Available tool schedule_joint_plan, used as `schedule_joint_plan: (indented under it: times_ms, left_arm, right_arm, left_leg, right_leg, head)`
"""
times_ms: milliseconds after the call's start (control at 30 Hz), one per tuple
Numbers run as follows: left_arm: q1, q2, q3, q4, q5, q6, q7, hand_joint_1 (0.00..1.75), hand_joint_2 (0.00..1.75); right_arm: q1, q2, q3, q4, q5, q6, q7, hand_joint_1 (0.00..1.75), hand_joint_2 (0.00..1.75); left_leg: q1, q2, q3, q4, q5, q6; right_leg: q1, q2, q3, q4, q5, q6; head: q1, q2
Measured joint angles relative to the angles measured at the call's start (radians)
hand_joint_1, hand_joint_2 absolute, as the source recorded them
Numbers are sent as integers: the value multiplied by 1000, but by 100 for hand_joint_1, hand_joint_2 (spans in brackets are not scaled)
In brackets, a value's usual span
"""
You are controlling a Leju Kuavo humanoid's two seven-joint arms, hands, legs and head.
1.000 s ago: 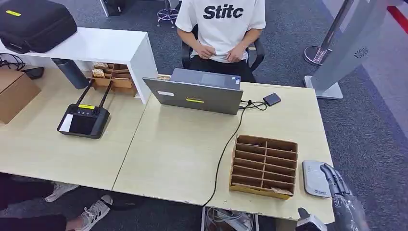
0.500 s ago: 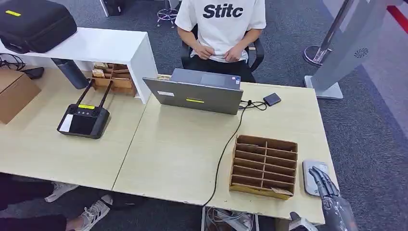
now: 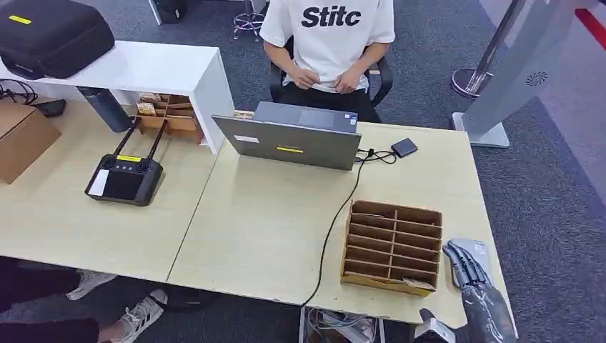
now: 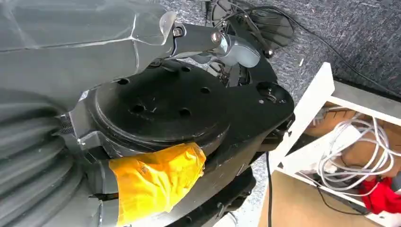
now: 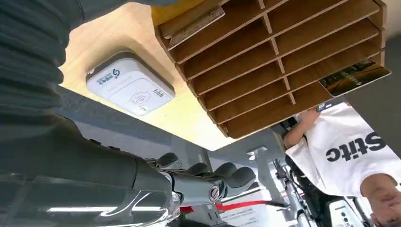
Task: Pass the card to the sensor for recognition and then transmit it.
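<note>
The grey-white card sensor lies flat near the table's right front corner; the right wrist view shows its printed face. Just left of it stands a brown slotted box, also visible from the right wrist. One card lies in its nearest slot, and a dark printed card sticks out of another slot. My right hand hovers over the sensor with its fingers stretched out, holding nothing. My left hand hangs down beside my body, nothing in it.
A laptop stands at the table's far edge with a person seated behind it. A black cable runs across the table to the front edge. A small black device lies at the far right, and a remote controller rests on the left table.
My right hand has moved left over the sensor, closer to the slotted box. The rest of the table is as before.
</note>
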Motion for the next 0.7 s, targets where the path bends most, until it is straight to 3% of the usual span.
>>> schedule_joint_plan:
  times_ms: [700]
  left_arm:
    - [2,7,-12,0,-24,-7,1,0,175]
  right_arm:
    - [-92,40,86,118,32,17,-32,0,175]
  left_leg:
    - [0,0,0,0,0,0]
  right_leg:
    - [0,0,0,0,0,0]
  head:
    - [0,0]
